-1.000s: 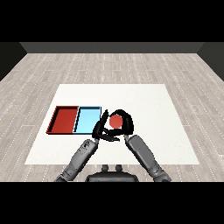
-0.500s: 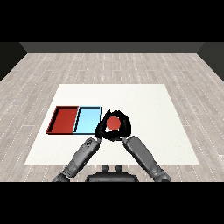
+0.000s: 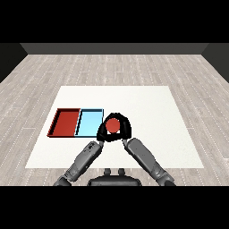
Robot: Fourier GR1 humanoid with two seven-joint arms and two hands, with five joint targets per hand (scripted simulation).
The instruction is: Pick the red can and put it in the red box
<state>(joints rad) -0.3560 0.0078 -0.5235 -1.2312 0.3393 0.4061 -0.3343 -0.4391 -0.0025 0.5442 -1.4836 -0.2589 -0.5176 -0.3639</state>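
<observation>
Single head view, set high at the robot's own position, looking down and forward across the white table [image 3: 147, 103], whole tabletop in frame, grey plank floor [image 3: 116, 67] beyond, forearms entering from the lower corners, no second view to compare.

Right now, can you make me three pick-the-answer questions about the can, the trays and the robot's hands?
1. Where is the red can?
A. inside the red tray
B. between the two hands, right of the trays
C. on the floor

2. What colour is the tray next to the red tray?
A. light blue
B. green
C. yellow

3. What is the right hand doing?
A. lying flat
B. curling round the can
C. pointing at the wall

Answers: 1 B, the can sits between the left hand and the right hand. 2 A, the light blue tray lies beside it. 3 B, black fingers wrap the can.
</observation>
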